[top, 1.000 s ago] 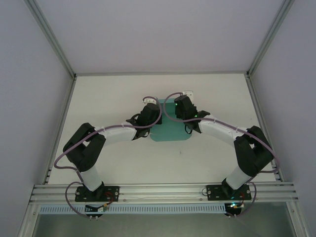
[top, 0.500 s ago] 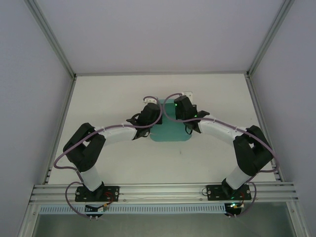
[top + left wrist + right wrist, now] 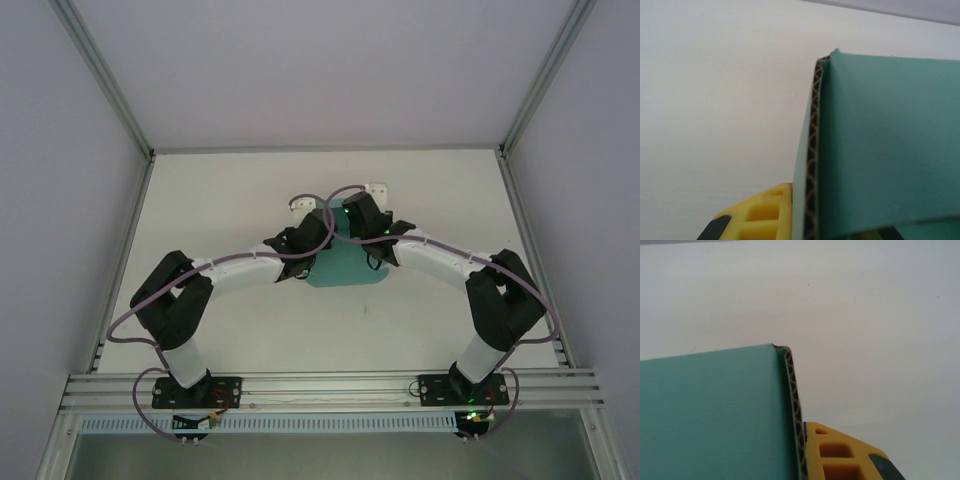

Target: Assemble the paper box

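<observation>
- Change: both wrists have come inward and farther over the box (image 3: pixel 345 270). The right jaws, part open a second ago, have closed.
- Box: teal card, mid-surface (image 3: pixel 250 330), between the two wrists, its far part hidden under them.
- Left jaws: shut on the box's left side. The yellow finger (image 3: pixel 757 216) sits outside the corrugated edge, and the card passes inside it.
- Right jaws: shut at the box's right side. The yellow finger (image 3: pixel 840 455) touches the corrugated edge from outside. The other finger is hidden behind the card, so the grip is judged, not fully seen.
- Relation: the box lies inward of each pair of jaws, with the left arm (image 3: pixel 235 272) and right arm (image 3: pixel 440 262) about equally near.
- Axis: the held sides run near to far. From above the outline looks roughly square, so the long axis cannot be told.
- Next, judged: let go of the right side, then the left.
</observation>
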`<state>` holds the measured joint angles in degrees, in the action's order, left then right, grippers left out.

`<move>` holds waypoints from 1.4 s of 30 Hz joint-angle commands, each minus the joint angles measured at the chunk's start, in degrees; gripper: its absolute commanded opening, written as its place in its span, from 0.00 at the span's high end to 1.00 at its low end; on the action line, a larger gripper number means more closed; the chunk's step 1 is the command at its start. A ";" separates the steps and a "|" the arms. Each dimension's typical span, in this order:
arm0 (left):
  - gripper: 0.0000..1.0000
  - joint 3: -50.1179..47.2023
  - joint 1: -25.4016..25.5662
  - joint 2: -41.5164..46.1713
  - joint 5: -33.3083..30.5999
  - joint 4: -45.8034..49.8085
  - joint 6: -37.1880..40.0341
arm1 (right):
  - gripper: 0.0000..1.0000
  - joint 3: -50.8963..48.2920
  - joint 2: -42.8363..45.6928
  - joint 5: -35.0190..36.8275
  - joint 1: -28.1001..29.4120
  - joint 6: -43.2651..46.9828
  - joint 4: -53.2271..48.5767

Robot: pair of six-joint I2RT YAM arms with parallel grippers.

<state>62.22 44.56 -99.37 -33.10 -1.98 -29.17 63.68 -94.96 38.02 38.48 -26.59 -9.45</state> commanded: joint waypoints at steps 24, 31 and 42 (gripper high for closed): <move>1.00 2.86 -2.75 -1.72 6.83 0.61 6.06 | 0.44 -5.40 7.11 -31.17 -5.93 0.66 13.27; 1.00 6.25 -3.25 -3.24 11.81 3.22 8.40 | 0.00 -9.55 15.72 -38.48 -5.90 0.65 15.71; 1.00 12.86 -8.44 1.08 40.88 28.05 52.28 | 0.00 -10.86 33.69 -12.49 -8.12 1.32 -9.54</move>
<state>70.89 36.51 -101.95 -3.05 12.12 3.86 52.16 -64.55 18.02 31.16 -26.09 -9.43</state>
